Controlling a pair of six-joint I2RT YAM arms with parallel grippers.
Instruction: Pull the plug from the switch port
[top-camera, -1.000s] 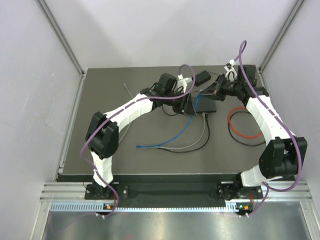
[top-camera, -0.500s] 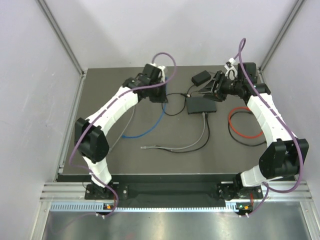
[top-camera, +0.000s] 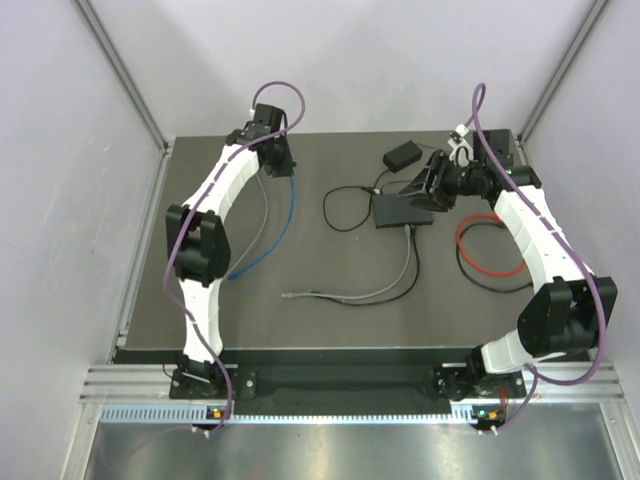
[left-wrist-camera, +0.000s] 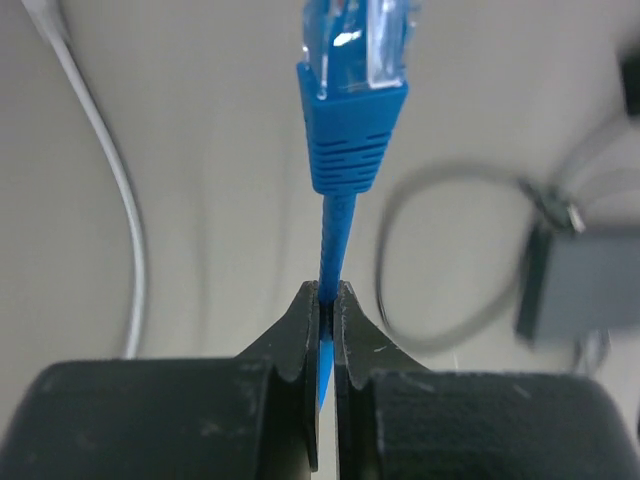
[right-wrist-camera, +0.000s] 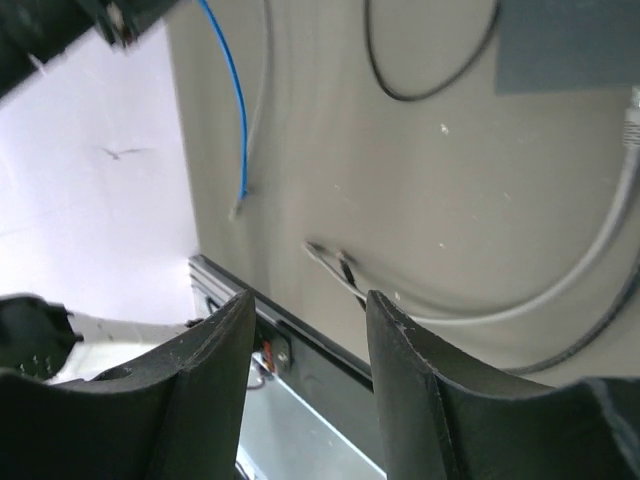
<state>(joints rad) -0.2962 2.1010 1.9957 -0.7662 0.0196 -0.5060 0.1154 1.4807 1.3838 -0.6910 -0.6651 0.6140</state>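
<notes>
The flat dark grey rectangular switch box (top-camera: 400, 211) is lying at the far middle of the dark table (top-camera: 300, 330), and the blue moulded plug with its clear plastic tip (left-wrist-camera: 355, 100) is no longer sitting in it. A second ago the plug was already out, held above the switch by the right gripper; now the plug is hanging free, well apart, toward the far left. The left gripper (left-wrist-camera: 327, 300) is pinching the thin blue cable (left-wrist-camera: 334, 235) just behind the plug, jaws pressed together on it. The right gripper (right-wrist-camera: 308, 300), shut at the switch a second ago, is now hovering beside it with jaws spread, holding nothing. A thin grey cable (top-camera: 405, 265) is still meeting the switch's near edge. The pull itself is looking finished.
</notes>
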